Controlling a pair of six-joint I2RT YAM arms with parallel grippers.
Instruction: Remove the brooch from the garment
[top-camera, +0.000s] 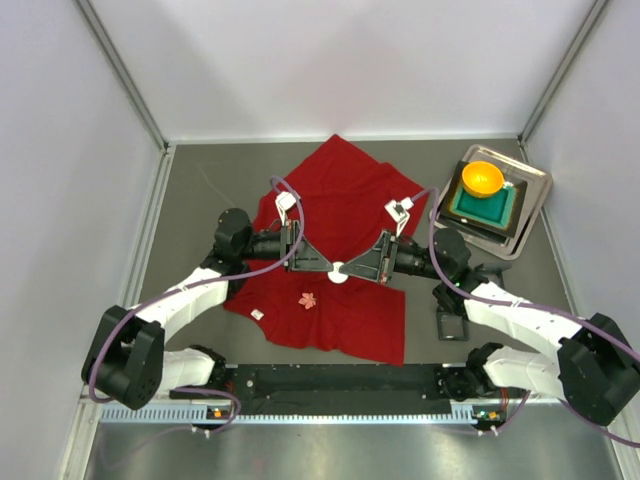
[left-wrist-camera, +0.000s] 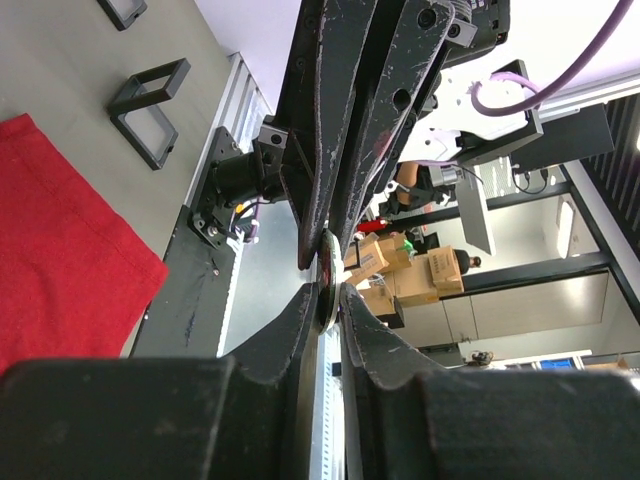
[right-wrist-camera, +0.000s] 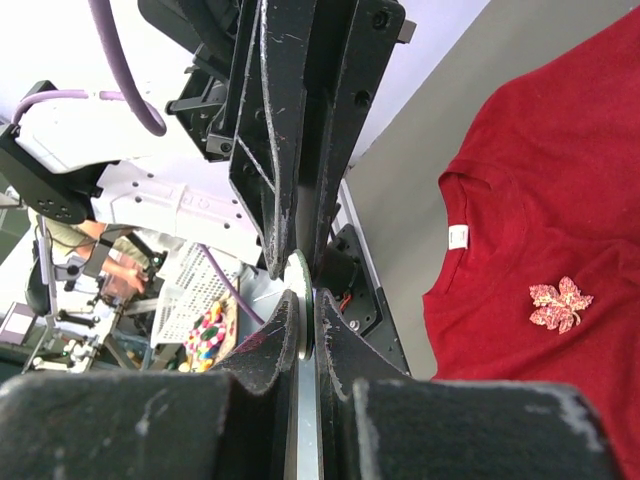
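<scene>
Grey table, white walls on three sides.

Brooch: pale pink, jagged like a maple leaf, lying flat on the shirt. It sits in the near part of the cloth, right of the tag and just nearer than the spot where the two grippers meet. Nothing touches it. The right wrist view shows it sparkly and well apart from the fingers.

Shirt: red, spread over the middle of the table, somewhat rumpled, its far corner pointing at the back wall. The white tag is just inside the neckline, at the near-left edge.

Grippers: both arms reach inward over the shirt and meet tip to tip above it.
- Left gripper: jaws pressed together on the rim of a small pale disc.
- Right gripper: comes in from the opposite side, jaws likewise pinched on the same disc.
- In each wrist view the two pairs of black fingers face each other, with the disc edge-on between them.
- I cannot tell what the disc is.

Further out:
- A metal tray stands right of the shirt, near the far right corner. It holds a green block, and an orange bowl sits on that.
- Small black frames lie on the bare table right of the shirt, close to the right arm.
- Purple cables loop along both arms back to the bases at the near edge.
</scene>
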